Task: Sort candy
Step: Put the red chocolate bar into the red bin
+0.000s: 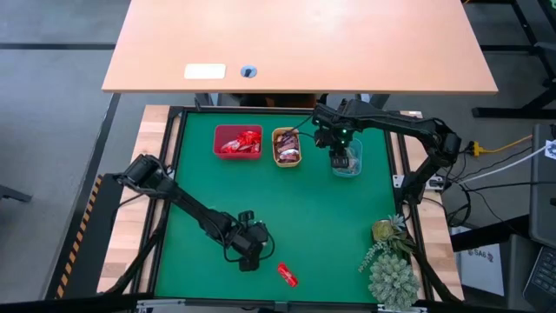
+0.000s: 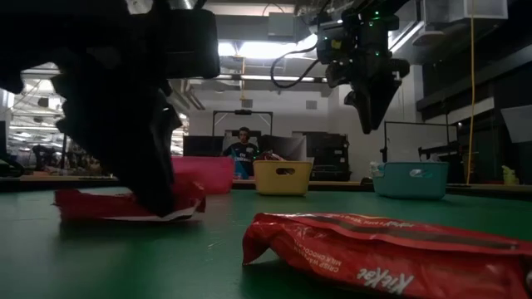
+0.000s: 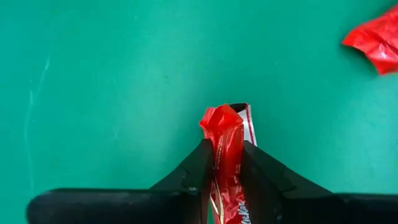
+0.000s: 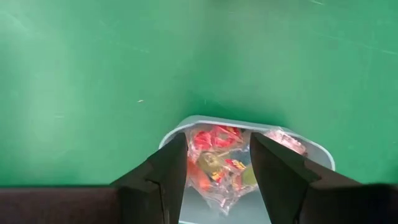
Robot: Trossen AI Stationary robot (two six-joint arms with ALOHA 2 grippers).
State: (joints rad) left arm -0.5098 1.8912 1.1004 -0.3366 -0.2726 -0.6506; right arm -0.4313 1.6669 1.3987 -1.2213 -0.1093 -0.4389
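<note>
Candy in a shiny red wrapper [image 3: 225,163] lay on the green worktop [image 1: 304,209] near its front edge, clamped between the fingers [image 3: 189,177] of the left gripper [image 3: 222,168], which stood pressed down on the mat with the wrapper's crumpled end sticking out past the fingertips. A second red candy [image 1: 287,275] lay flat just beside that gripper, toward the front right, apart from it. At the back of the worktop stood three trays in a row: a red tray [image 1: 238,141] holding red-wrapped sweets, an orange tray [image 1: 287,147] holding dark brown ones, and a teal tray [image 1: 347,163] at the right. The right gripper [image 4: 217,168] hung above the teal tray, its fingers apart, with a clear wrapped sweet [image 4: 216,165] seen between them; whether they touched it could not be told. A spiky green plant [image 1: 389,265] stood at the front right corner.
</note>
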